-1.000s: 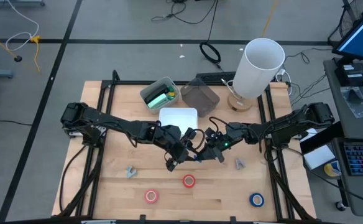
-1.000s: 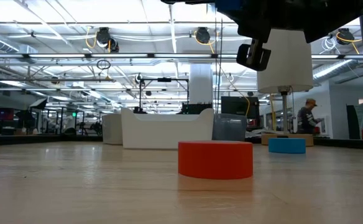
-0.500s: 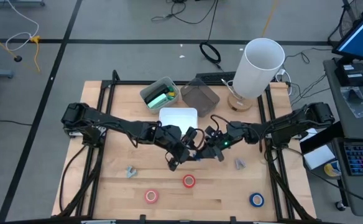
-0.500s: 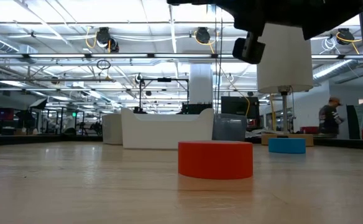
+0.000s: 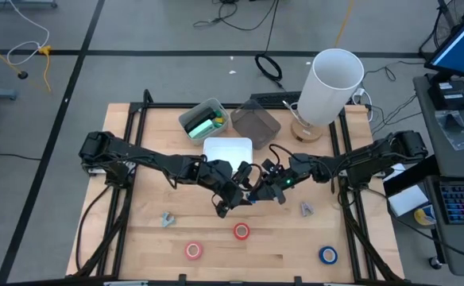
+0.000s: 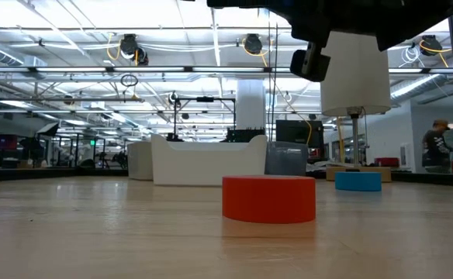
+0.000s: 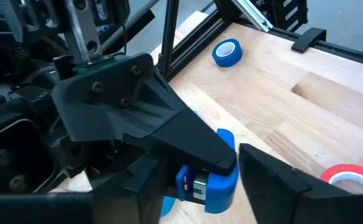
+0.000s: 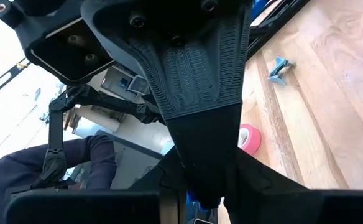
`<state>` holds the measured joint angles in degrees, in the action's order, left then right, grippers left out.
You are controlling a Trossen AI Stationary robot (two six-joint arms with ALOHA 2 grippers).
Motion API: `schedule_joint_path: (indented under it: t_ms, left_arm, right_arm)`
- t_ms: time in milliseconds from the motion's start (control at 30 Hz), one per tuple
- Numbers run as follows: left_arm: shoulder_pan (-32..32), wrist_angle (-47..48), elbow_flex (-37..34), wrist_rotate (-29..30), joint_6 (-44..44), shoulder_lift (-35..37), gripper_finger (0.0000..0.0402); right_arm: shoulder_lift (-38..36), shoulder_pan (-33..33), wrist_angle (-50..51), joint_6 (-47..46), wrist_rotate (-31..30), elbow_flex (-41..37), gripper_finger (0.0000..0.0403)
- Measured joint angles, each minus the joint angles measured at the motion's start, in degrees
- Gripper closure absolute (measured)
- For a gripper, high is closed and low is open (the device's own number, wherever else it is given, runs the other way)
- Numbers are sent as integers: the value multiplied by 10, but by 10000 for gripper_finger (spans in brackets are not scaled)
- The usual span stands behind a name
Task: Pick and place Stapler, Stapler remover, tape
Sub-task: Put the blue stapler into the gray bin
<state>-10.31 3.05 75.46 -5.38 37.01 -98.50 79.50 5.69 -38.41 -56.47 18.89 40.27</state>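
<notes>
A blue plastic stapler hangs mid-table, clamped in the right gripper. The left gripper meets it, fingers parted around it. Three small tape rolls lie beyond, toward the wooden table's near edge.

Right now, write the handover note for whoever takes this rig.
Right gripper: jaws shut on the blue stapler, held above mid-table.
Left gripper: jaws open, either side of the stapler.
On the table: red tape, pink tape, blue tape, two staple removers.
Done: nothing visibly placed.
Left: place stapler, removers, tapes.
</notes>
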Motion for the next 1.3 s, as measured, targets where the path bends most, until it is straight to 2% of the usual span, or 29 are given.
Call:
schedule_joint_path:
  t_ms: [167, 300, 500, 767, 933, 1033, 1200, 1300]
  left_arm:
    - [0, 1, 0, 1, -9, 0, 274]
    - [0, 3, 0, -2, -21, 0, 306]
    - [0, 8, 0, -1, -36, 1, 318]
    - [-1, 86, 0, 47, -46, 3, 333]
    - [-1, 154, 0, 73, -66, 3, 332]
    - [2, 221, 0, 133, -76, 3, 326]
    - [44, 335, 0, 296, -83, 3, 334]
    - [97, 363, 0, 329, -115, 3, 335]
  right_arm:
    - [0, 0, 6, 1, 3, 0, 341]
    - [0, 0, 12, 1, 5, -1, 341]
    - [0, 0, 16, 3, -5, -2, 328]
    - [1, -2, 54, 1, -10, -3, 259]
    - [1, -2, 82, -1, 6, -3, 230]
    - [1, -2, 82, -1, 7, -3, 222]
    - [1, -2, 80, 1, 7, -3, 224]
    - [1, -1, 79, 1, 8, -3, 226]
